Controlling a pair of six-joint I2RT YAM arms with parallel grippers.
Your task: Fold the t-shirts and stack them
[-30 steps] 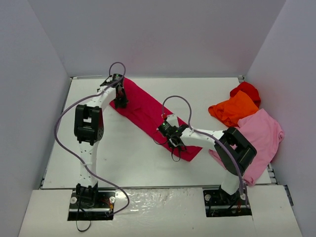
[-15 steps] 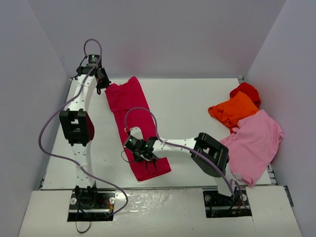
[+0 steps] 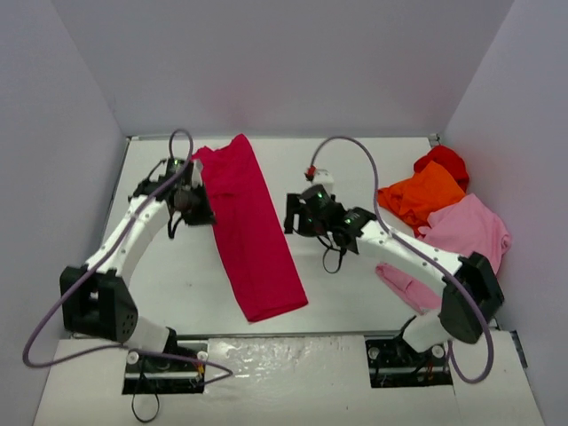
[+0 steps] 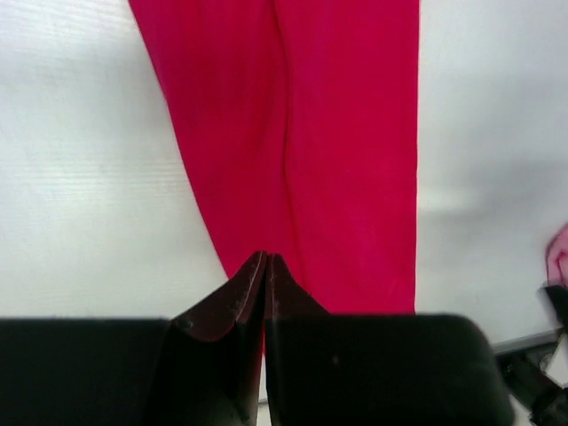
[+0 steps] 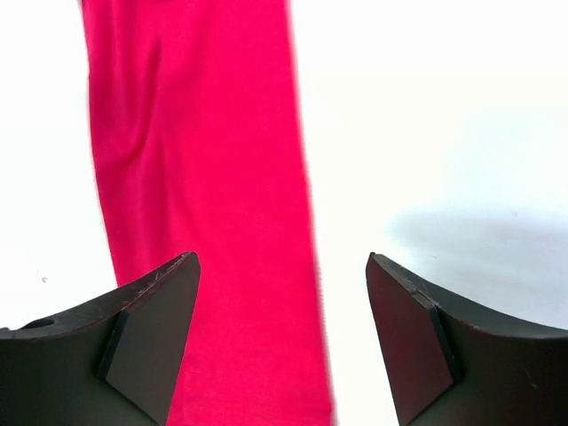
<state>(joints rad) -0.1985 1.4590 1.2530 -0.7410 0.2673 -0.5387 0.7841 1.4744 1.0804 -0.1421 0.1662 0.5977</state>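
The crimson t-shirt (image 3: 253, 240) lies folded into a long narrow strip, running from the far left towards the near edge. My left gripper (image 3: 195, 206) is shut at the strip's left edge. In the left wrist view its closed tips (image 4: 266, 259) meet the cloth (image 4: 337, 133), and a red sliver shows between them. My right gripper (image 3: 300, 217) hovers open just right of the strip. In the right wrist view its spread fingers (image 5: 280, 337) straddle the shirt's right edge (image 5: 204, 177) and hold nothing.
At the right side lie an orange t-shirt (image 3: 422, 195), a bright red one (image 3: 444, 162) behind it and a light pink one (image 3: 466, 240) spread towards the near right. Grey walls close in the white table (image 3: 373, 169).
The right gripper let go of the shirt's near end, opened, and pulled back to the right of the strip. The left gripper came nearer along the strip's left edge. The strip now lies straighter.
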